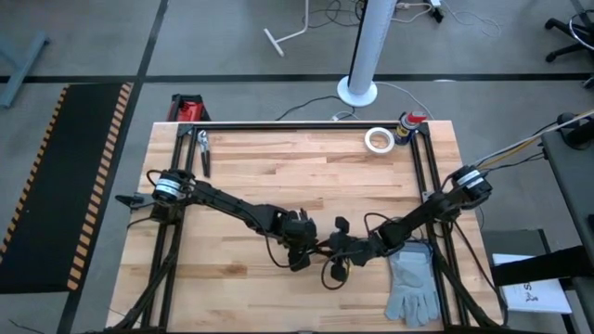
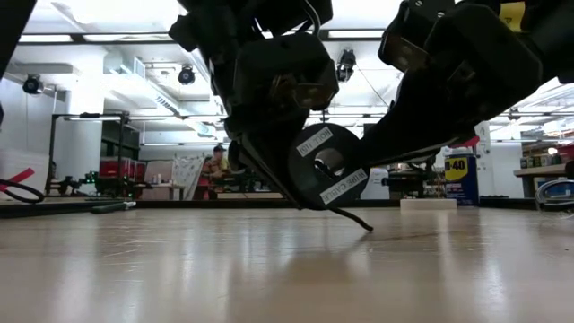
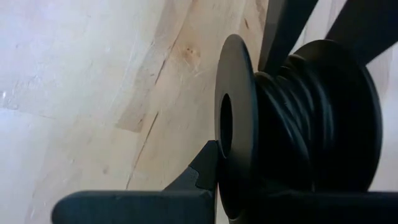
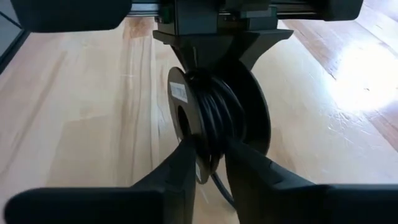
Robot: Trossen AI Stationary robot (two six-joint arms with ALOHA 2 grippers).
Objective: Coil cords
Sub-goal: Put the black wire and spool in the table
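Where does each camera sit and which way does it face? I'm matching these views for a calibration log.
High view: above the table, looking straight down; both arms show, left gripper and right gripper meeting mid-table.
Low view: at table-top height, looking level into the room; both arms come down over the black spool.
Left wrist view: on the left arm, facing the spool side-on; own dark fingers show.
Right wrist view: on the right arm, facing the left arm's gripper; own fingers flank the cord.
Both wrist views share the spool.

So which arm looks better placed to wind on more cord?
Probably the right. Its gripper already grips the spool by its rim, while the left gripper simply holds that spool above the table, so it looks busy steadying.
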